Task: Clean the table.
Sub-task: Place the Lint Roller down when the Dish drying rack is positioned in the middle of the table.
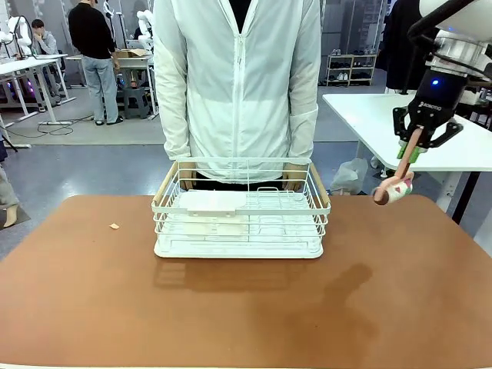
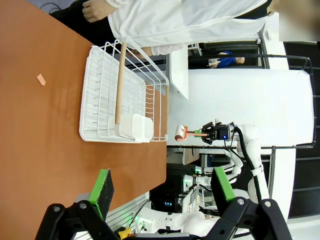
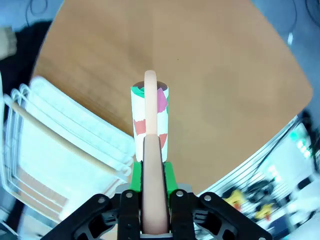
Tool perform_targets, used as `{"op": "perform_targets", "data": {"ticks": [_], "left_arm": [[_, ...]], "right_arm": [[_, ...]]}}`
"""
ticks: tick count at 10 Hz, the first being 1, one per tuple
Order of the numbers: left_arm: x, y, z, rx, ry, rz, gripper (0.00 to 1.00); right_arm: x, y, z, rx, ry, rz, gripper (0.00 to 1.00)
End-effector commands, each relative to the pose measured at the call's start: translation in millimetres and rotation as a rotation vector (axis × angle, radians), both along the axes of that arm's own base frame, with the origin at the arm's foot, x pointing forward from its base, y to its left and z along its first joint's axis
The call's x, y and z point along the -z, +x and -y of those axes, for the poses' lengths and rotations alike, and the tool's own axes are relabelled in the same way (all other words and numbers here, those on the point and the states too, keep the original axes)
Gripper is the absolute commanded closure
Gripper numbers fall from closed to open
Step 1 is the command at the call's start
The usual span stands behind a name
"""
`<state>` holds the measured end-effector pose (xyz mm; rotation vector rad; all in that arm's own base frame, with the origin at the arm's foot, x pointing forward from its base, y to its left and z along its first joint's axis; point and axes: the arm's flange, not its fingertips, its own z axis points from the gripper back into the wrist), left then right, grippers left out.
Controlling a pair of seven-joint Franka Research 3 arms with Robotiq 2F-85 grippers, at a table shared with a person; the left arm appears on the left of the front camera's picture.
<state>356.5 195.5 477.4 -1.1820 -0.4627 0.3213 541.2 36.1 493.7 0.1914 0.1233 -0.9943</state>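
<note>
The right arm comes in from the upper right of the front view, its wrist pointing down over the far right part of the table (image 1: pixel 246 307). The right gripper (image 1: pixel 410 153) hangs well above the tabletop with its jaws clamped on the pink handle of a lint roller (image 1: pixel 393 188); the handle runs down and slightly to the left, ending in the roller's white drum, which carries pink and green patches. The drum hangs in the air, clear of the table. In the right wrist view the right gripper (image 3: pixel 150 172) shows its green pads pressed against both sides of the handle, and the lint roller (image 3: pixel 150 117) points away from the camera over the brown surface.

The left gripper (image 2: pixel 162 186) shows in its own wrist view, its two green-padded fingers (image 2: pixel 104 186) spread wide apart with nothing between them. It is held above the near left part of the table (image 2: pixel 45 140).

A white wire dish rack (image 1: pixel 240 211) with pale wooden handles stands on the table at the far middle, in front of a person (image 1: pixel 237 77) in a white jacket who stands at the far edge. The person's hands are behind the rack's far rim, partly hidden by the wires, so I cannot tell whether they grip it. A small pale scrap (image 1: pixel 114 226) lies on the table to the left of the rack; it is too small to make out what it is.
</note>
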Motion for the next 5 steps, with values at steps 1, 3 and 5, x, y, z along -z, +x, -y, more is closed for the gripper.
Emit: {"op": "perform_targets", "data": {"ticks": [1, 3, 5], "left_arm": [[-2, -2, -2, 0.006, -0.019, 0.018, 0.0], [-2, -2, -2, 0.006, -0.019, 0.018, 0.0], [-2, -2, -2, 0.006, -0.019, 0.018, 0.0]], "right_arm": [[6, 9, -13, 0.494, 0.056, 0.1, 0.79], [11, 10, -13, 0.659, -0.012, 0.23, 0.79], [21, 11, -13, 0.698, -0.084, 0.272, 0.79]]}}
